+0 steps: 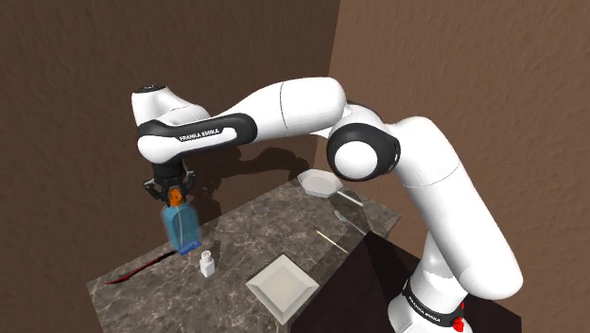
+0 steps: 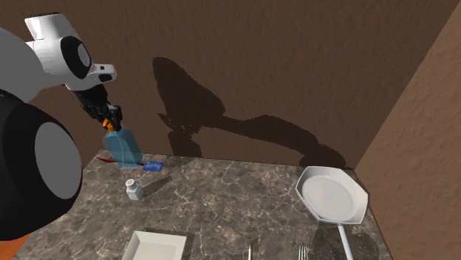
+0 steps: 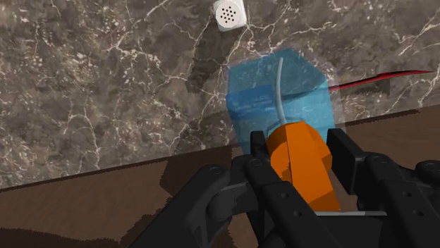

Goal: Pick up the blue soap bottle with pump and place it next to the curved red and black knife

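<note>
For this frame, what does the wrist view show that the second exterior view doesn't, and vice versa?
Wrist view, not the other: the fingers clasping the orange pump, the tube inside the blue bottle, the holes in the white shaker's top. Second exterior view, not the wrist: a white hexagonal pan, a square white dish, a small flat blue thing on the counter. Both: the gripper holding the bottle by its pump, the shaker, the dark marbled counter.

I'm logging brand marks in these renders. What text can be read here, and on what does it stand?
"FRANKA EMIKA": white letters on the arm's dark forearm band.
Lettering on the arm's lowest link: too small to read.
No label shows on the blue soap bottle.
</note>
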`<action>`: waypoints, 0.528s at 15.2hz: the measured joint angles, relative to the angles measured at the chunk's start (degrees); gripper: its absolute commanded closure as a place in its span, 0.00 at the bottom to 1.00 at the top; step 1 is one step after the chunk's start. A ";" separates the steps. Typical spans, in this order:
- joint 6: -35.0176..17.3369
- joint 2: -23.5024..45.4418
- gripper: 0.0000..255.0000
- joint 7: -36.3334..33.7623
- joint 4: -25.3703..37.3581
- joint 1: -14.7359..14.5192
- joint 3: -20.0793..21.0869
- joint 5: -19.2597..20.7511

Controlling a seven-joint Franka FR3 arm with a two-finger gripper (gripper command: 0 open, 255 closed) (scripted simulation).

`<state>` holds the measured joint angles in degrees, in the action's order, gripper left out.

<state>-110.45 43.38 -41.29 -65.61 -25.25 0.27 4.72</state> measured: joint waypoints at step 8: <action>-4.76 2.34 1.00 -0.62 -2.45 -0.19 -0.04 0.17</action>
<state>-115.21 45.72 -41.91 -68.06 -25.43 0.23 4.89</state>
